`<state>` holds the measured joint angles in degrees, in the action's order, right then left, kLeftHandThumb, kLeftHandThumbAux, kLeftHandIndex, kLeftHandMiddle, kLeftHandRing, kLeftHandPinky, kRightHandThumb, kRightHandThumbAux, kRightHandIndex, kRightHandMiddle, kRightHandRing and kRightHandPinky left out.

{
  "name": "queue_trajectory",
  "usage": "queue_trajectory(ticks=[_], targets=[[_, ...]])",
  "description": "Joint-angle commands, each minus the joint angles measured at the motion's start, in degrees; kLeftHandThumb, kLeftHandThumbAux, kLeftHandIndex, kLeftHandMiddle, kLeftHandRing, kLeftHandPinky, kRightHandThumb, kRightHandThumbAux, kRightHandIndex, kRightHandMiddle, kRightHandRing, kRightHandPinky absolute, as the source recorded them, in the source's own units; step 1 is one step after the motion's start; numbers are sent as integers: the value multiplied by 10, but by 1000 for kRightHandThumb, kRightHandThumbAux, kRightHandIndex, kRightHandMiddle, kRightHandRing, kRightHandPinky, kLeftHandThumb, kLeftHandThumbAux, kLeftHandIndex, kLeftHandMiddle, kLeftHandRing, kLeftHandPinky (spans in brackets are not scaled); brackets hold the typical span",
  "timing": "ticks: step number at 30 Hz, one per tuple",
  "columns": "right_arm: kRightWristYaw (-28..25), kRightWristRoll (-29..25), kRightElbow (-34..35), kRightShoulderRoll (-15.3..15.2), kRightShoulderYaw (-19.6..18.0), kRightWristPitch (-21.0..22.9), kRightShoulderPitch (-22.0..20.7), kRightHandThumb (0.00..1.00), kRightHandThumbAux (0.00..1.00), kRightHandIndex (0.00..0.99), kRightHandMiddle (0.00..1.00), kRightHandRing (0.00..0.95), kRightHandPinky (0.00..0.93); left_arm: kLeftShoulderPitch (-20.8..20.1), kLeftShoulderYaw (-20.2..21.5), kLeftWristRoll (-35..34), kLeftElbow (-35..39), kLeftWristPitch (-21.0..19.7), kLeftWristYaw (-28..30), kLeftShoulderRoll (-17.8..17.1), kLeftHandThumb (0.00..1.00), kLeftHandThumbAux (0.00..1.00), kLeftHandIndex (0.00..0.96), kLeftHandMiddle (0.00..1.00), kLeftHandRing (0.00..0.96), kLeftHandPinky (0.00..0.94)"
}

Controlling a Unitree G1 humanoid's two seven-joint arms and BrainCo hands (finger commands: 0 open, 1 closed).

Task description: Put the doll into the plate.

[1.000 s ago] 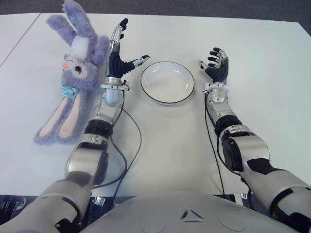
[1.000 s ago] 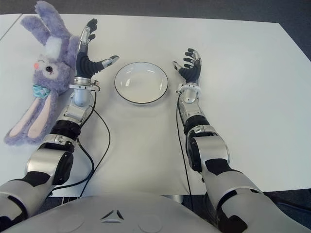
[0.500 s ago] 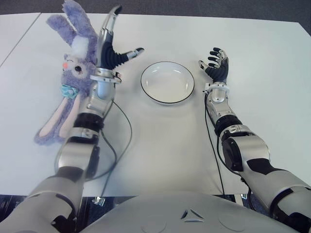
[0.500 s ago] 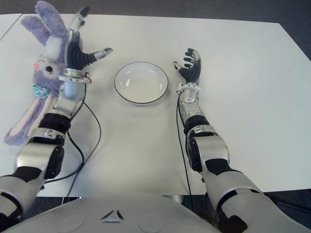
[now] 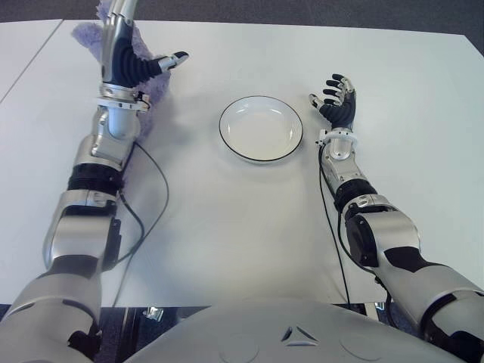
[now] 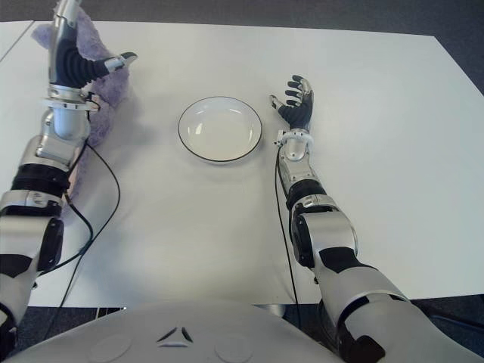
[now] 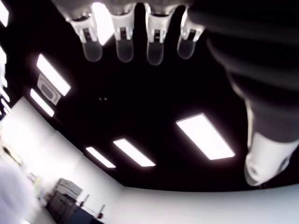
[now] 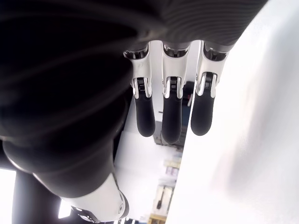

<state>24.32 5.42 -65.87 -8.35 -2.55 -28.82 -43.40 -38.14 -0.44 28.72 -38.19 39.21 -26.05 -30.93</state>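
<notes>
1. We see the doll (image 6: 106, 98), a purple plush, lying on the white desk (image 5: 249, 219) at its far left; most of it is hidden behind the left arm, so only patches of purple fur show on either side of the forearm.
2. We note the plate (image 5: 261, 128), white with a dark rim, near the middle of the desk, well apart from the doll. Nothing lies in it.
3. The left robot hand (image 5: 128, 57) is raised over the doll, fingers stretched out and apart, thumb pointing toward the plate side. It holds nothing. In its own wrist view we see four straight fingertips (image 7: 124, 49) against ceiling lights, with nothing between them.
4. We cannot tell from the eye views whether the left forearm touches the plush.
5. The right robot hand (image 5: 338, 98) shows just right of the plate, fingers spread and empty; its wrist view shows three straight fingers (image 8: 172, 116).
</notes>
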Motion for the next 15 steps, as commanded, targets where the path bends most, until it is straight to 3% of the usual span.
queue_trajectory(ticks=[1,7,15], targets=[[-8,24,-106,49,16,29,190,274,912,202,280,304,333,83,6,59,88,-102,27,-53,0,644,39,33,28,42],[-11,24,-107,48,15,30,190,296,901,202,282,307,332,122,5,82,159,-187,51,-67,0,606,42,3,2,12],[-13,24,-107,47,15,28,190,310,898,204,288,313,340,177,6,109,263,-266,80,-78,0,574,30,0,0,0]])
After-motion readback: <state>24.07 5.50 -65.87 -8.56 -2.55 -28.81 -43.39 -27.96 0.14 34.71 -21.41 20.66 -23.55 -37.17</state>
